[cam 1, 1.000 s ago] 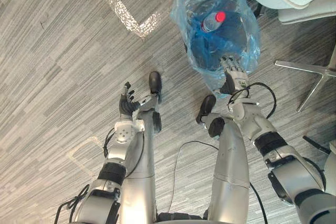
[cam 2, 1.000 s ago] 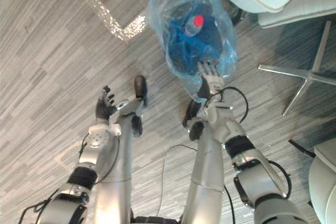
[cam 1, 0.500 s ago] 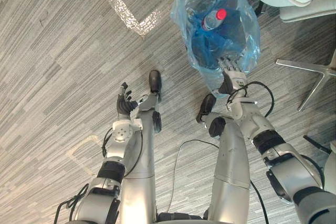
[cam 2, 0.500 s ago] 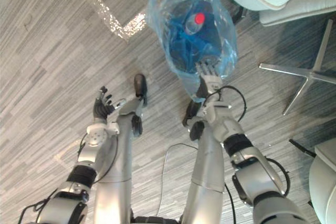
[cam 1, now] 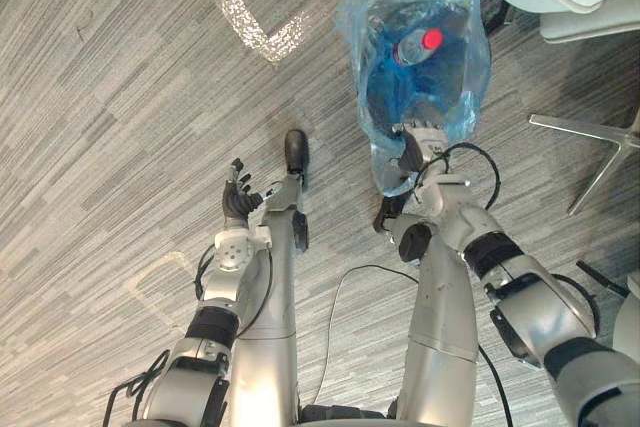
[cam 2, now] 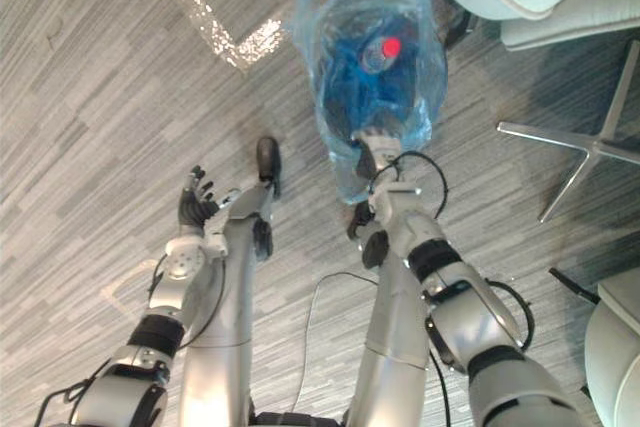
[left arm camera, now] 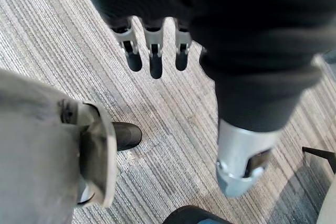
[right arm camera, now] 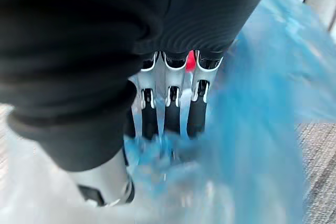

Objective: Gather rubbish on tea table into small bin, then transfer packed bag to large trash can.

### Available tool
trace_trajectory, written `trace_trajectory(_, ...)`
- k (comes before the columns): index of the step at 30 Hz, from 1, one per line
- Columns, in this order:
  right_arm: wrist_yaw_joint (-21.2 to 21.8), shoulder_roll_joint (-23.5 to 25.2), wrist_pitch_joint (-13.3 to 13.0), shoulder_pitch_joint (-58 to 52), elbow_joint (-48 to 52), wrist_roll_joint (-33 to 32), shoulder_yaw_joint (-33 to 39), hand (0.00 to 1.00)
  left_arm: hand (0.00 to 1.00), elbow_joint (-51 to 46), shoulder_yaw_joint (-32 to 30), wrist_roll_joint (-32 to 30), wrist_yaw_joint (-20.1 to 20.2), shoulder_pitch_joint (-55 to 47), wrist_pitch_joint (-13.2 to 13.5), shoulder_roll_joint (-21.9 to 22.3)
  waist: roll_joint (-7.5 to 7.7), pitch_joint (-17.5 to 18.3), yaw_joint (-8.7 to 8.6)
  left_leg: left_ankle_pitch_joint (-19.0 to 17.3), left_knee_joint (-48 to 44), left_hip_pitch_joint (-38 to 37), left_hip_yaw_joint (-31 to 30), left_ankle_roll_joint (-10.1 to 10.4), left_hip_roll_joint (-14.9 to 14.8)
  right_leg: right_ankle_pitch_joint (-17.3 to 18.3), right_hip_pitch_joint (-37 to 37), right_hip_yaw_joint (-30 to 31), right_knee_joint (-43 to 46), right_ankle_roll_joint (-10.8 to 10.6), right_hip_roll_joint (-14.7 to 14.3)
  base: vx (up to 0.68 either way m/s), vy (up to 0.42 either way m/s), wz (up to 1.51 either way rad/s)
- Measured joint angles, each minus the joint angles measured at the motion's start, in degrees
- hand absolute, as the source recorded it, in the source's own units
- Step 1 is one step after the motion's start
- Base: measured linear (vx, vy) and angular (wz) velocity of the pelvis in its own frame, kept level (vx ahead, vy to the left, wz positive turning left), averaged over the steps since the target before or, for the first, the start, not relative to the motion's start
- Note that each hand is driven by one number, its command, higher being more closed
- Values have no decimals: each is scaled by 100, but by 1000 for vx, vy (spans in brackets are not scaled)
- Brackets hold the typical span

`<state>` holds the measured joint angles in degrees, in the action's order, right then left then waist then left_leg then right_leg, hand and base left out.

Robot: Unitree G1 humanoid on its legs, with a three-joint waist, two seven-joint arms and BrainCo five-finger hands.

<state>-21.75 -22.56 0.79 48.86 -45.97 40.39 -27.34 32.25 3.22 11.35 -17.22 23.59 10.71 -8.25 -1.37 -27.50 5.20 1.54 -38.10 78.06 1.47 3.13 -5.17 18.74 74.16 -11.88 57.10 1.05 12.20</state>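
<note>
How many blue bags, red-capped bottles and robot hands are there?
blue bag: 1
bottle with a red cap: 1
robot hands: 2 (left hand, right hand)
Total: 4

The left hand (left arm camera: 155,51) hangs over a grey streaked floor (left arm camera: 58,35), holding nothing. Its silver fingers (left arm camera: 131,56) reach out straight from under the dark ribbed cover, dark tips side by side and clear of the floor. The thumb (left arm camera: 242,163) stands apart from them, silver past its dark sleeve, touching nothing. A thin dark bar (left arm camera: 317,153) lies on the floor beyond the thumb. Near the thumb tip a dark rounded shape (left arm camera: 189,215) with a sliver of blue shows at the view's edge; what it is cannot be told.
</note>
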Motion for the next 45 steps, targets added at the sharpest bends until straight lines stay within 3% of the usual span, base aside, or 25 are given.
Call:
trace_trajectory(15, -95, 0, 10, -198, 335, -236, 412, 100, 0, 105, -13, -6, -1, -1, -54, -7, 0, 0, 45, 37, -18, 0, -37, 24, 9, 14, 1, -16, 59, 10, 2, -48, 6, 1)
trace_trajectory(25, -186, 10, 31, -638, 1460, -279, 480, 100, 0, 188, -108, -93, 8, -26, -275, 35, 7, 4, 37, 63, -16, -281, -68, 54, -40, -11, -320, -55, -10, 38, -53, -14, 1, -2)
trace_trajectory(32, -176, 26, 16, -1554, 2434, -450, 483, 100, 0, 168, 259, -238, 124, -487, -397, 280, 148, 83, -20, 266, 882, -1449, 200, -12, -128, -142, -1405, -143, -775, -92, -94, -32, -2, 3)
trace_trajectory(38, -58, 296, -37, -2422, 3031, -502, 527, 100, 0, 166, 359, -420, 173, -921, -494, 353, 267, 138, -50, 334, 1395, -2703, 304, 5, -98, -233, -2669, -224, -1360, -81, -105, 48, -5, 1)
trace_trajectory(40, 14, 386, -78, -2717, 3265, -516, 530, 100, 0, 175, 430, -506, 210, -1069, -500, 273, 420, 250, -69, 332, 1642, -3224, 322, 11, -86, -225, -3180, -256, -1593, -98, -129, 63, -27, 0)
trace_trajectory(45, 187, 497, -161, -3218, 3430, -552, 528, 100, 0, 287, 635, -684, 305, -1343, -543, 234, 628, 584, -153, 372, 2171, -4043, 305, 64, -22, -225, -3974, -335, -2028, -159, -151, 82, -38, 5)
